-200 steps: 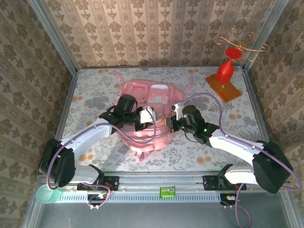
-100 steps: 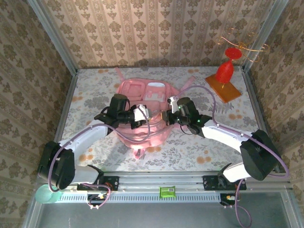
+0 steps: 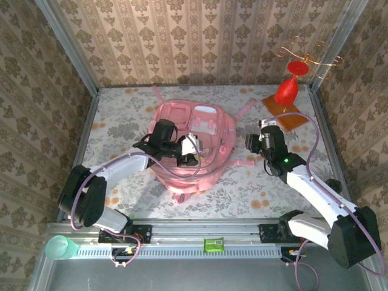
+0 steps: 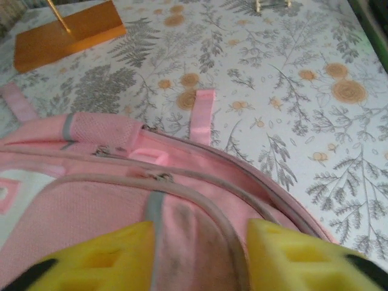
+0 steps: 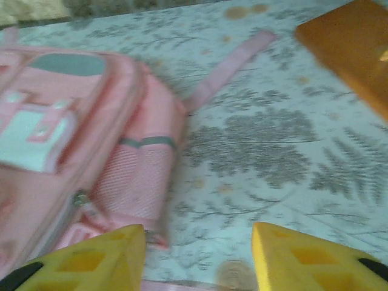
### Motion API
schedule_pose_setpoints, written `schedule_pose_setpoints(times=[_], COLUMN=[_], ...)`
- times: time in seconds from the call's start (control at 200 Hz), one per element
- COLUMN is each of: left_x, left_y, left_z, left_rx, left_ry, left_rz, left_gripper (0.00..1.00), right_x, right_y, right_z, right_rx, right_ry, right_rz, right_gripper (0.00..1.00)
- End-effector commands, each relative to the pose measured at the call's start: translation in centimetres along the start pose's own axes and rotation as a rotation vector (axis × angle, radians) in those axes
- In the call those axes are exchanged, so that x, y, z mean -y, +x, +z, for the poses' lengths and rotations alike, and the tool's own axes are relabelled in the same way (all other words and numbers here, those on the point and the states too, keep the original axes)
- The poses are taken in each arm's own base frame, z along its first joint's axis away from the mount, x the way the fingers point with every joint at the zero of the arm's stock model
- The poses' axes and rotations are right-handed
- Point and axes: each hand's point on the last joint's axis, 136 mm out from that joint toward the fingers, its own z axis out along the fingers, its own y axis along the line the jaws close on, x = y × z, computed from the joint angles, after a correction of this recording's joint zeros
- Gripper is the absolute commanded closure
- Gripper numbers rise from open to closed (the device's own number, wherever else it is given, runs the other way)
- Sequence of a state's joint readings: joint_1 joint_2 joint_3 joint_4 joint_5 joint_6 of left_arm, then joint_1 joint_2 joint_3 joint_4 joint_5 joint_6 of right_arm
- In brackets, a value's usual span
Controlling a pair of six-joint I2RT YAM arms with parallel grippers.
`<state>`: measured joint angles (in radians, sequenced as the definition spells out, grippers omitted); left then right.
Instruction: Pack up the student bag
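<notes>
The student bag (image 3: pixel 209 167) lies flat in the middle of the surface (image 3: pixel 121 130), front pockets up. The left hand (image 4: pixel 200 251) hovers low over its front panel, spread and pinching nothing, with a zip pull (image 4: pixel 162 177) just beyond. The right hand (image 5: pixel 197 254), also spread and empty, hangs just right of the bag's mesh side pocket (image 5: pixel 136 182). Likely next is both hands drawing back to the sides of the bag, clear of the orange base (image 3: pixel 285 114) at far right.

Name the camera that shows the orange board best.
Top external: the orange board sits nearly whole and sharp, with the red figure standing on it. Left wrist shows the board cropped at top left; right wrist, a blurred corner at top right.
</notes>
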<state>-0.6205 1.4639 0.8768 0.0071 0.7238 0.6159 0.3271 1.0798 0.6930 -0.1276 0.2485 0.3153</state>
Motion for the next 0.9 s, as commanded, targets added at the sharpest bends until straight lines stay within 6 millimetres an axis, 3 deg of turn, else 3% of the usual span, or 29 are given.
schedule_pose_setpoints(times=[0.0, 0.13, 0.21, 0.485, 0.57, 0.65, 0.79, 0.895], left_x=[-4.0, -10.0, -13.6, -15.8, -16.1, -16.5, -17.0, -16.7], left_y=[-3.0, -1.3, 2.8, 12.6, 15.3, 17.4, 18.9, 18.9], left_z=[-2.2, -7.7, -12.6, -22.3, -23.9, -24.0, -23.9, -24.1], left_rx=[0.1, 0.176, 0.109, -0.157, -0.21, -0.237, -0.325, -0.3], left_ry=[-0.169, -0.513, -0.807, -1.316, -1.39, -1.41, -1.431, -1.427], left_rz=[-0.123, -0.359, -0.468, -0.557, -0.588, -0.611, -0.609, -0.616], left_gripper=[0.45, 0.26, 0.19, 0.0, 0.0, 0.0, 0.0, 0.0], right_x=[3.8, 6.6, 8.1, 11.2, 11.5, 11.0, 10.5, 10.4], right_y=[-0.8, -1.3, -1.3, 1.3, 2.1, 2.0, 0.8, 0.4], right_z=[-0.8, -1.5, -1.7, 1.5, 2.9, 3.7, 4.3, 4.8], right_rx=[0.024, 0.071, 0.109, 0.153, 0.157, 0.161, 0.267, 0.283], right_ry=[0.205, 0.359, 0.433, 0.483, 0.449, 0.397, 0.294, 0.256], right_rz=[-0.021, -0.033, -0.046, -0.107, -0.092, -0.097, -0.056, -0.043], right_gripper=[0.26, 0.03, 0.0, 0.0, 0.0, 0.0, 0.0, 0.0])
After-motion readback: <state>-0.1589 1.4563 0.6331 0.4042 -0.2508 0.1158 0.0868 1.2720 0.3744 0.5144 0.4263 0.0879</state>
